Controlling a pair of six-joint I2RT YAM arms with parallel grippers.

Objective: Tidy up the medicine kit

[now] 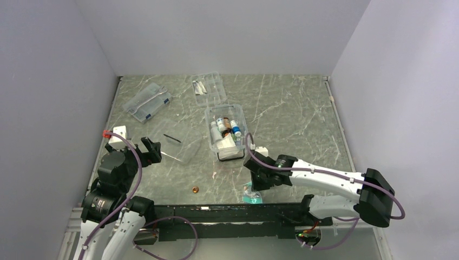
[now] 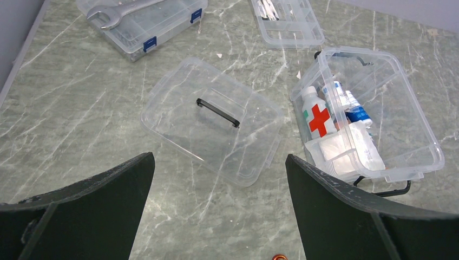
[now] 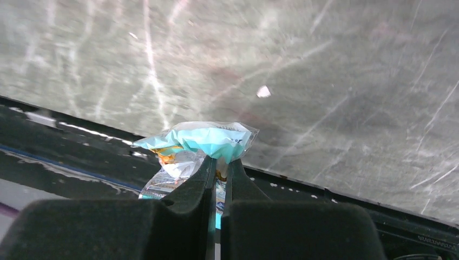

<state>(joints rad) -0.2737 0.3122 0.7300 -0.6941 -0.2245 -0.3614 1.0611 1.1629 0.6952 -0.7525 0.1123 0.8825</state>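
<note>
The medicine kit is a clear open tub at mid-table holding bottles and white packs; in the left wrist view a red cross shows on a bottle inside. Its clear lid with a dark handle lies flat to its left, also in the left wrist view. My right gripper is shut on a teal plastic packet near the table's front edge, just below the tub. My left gripper is open and empty, above bare table near the lid.
A flat clear case with blue latches and a wrench on top sits at back left. A small clear tray lies behind the tub. A small orange ring lies near the front edge. A black rail runs along the front.
</note>
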